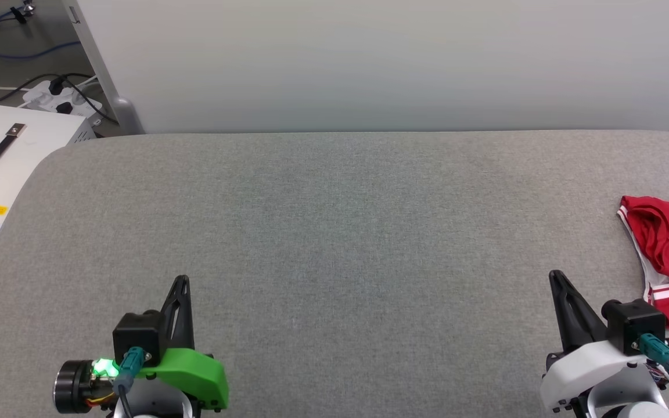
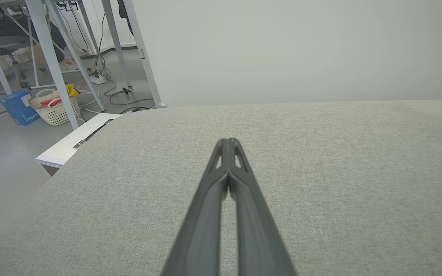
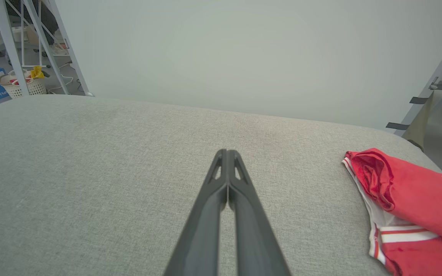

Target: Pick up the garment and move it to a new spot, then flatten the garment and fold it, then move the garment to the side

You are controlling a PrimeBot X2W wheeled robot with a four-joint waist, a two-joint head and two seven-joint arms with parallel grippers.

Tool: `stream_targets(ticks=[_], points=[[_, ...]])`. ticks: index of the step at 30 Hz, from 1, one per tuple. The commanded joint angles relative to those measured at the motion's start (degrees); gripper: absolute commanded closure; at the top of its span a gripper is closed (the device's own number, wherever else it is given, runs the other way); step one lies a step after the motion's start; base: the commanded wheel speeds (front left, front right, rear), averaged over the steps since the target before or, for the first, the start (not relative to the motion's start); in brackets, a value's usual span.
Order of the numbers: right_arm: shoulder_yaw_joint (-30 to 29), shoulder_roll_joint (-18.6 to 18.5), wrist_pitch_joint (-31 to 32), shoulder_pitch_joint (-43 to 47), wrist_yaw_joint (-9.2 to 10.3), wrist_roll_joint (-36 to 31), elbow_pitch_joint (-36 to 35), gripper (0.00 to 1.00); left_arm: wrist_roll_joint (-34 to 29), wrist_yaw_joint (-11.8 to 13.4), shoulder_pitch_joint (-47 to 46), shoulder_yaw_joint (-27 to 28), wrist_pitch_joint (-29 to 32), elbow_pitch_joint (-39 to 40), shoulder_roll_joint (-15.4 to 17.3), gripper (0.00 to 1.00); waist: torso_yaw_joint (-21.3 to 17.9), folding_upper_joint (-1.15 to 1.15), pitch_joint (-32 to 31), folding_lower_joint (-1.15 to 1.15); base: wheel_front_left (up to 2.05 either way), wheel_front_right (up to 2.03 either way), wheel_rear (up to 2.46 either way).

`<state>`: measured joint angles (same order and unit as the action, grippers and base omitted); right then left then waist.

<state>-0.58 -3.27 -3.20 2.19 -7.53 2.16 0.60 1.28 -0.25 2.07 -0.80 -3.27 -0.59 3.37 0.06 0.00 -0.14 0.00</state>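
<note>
At the far left, beside the table, a white case (image 1: 3,157) with a dark strap handle and a small yellow label stands on the floor. Behind it a white power strip (image 1: 58,100) lies among dark cables. In the left wrist view, a pale basket (image 2: 54,109) and a blue box (image 2: 17,107) stand on the floor between metal legs further back.

The left gripper (image 1: 182,281) is at the lower left of the head view, above the table (image 1: 334,220), which is covered with grey cloth. Its two dark fingers are pressed together at the tips and hold nothing. The grey cloth below them is bare. A pale flat wall (image 1: 381,58) rises behind the far edge of the table.

The right gripper (image 1: 554,274) is at the lower right. Its jaws are also together, tip against tip, with nothing between them.

The garment (image 1: 668,249) lies to the right of this gripper, near it but apart from it, at the right end of the table. It is a folded, somewhat bunched red piece with a white part and red-white stripes on its lower side. The right edge of the head view cuts it. In the right wrist view, a little dark print shows on the red cloth.
</note>
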Motion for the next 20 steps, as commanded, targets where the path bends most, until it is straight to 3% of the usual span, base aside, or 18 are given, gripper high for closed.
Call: stream_targets(ticks=[1,20], points=[[0.1,0.1,0.3,-1.1,0.03,-0.4,-0.3,1.0,-0.7,0.2,-1.2,0.3,0.4,0.3,-0.3,1.0,0.0,0.0,0.0,0.0,0.0,0.0,0.0],[0.5,0.3,2.5,-1.9,0.04,-1.8,-0.5,1.0,-1.1,0.2,-1.9,0.7,2.6,0.5,-0.4,1.0,0.0,0.0,0.1,0.0,0.0,0.0,0.0]])
